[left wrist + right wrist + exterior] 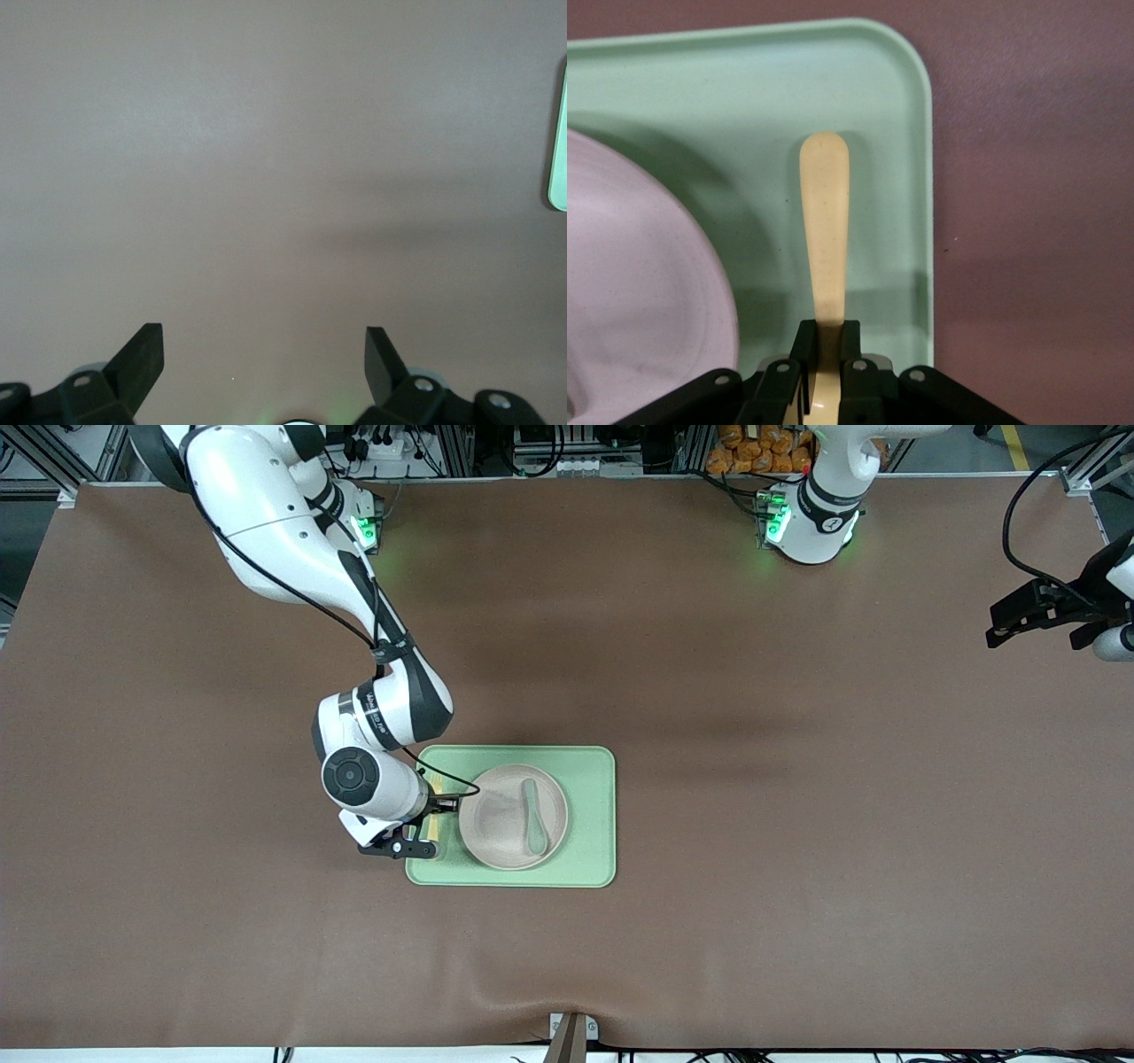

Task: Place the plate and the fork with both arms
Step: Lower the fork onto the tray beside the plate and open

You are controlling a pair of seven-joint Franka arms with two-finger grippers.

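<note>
Your right gripper [431, 825] is low over the tray [592, 815], at its edge toward the right arm's end of the tabletop [709, 646]. Its jaws are closed on the fork [825, 230]: in the right wrist view you see them pinching one end of the pale-yellow fork while the rounded handle end hangs a little above the tray floor, between the plate [638, 292] and the tray's rim [926, 221]. You cannot make out the tines; that end is hidden in the jaws.

The plate [496, 819] sits on the tray, roughly at its middle, just beside the fork. A grey-green spoon [533, 815] lies in the plate, toward the left arm's side of it, with its bowl nearer to the front camera than its handle.

Your left gripper [1032, 615] waits well apart from all this, up over the bare tabletop at the left arm's end. In the left wrist view its jaws stand wide open with nothing between them [264, 363], only brown tabletop [266, 177] below, and a sliver of the tray [559, 142] shows at the picture's edge.
</note>
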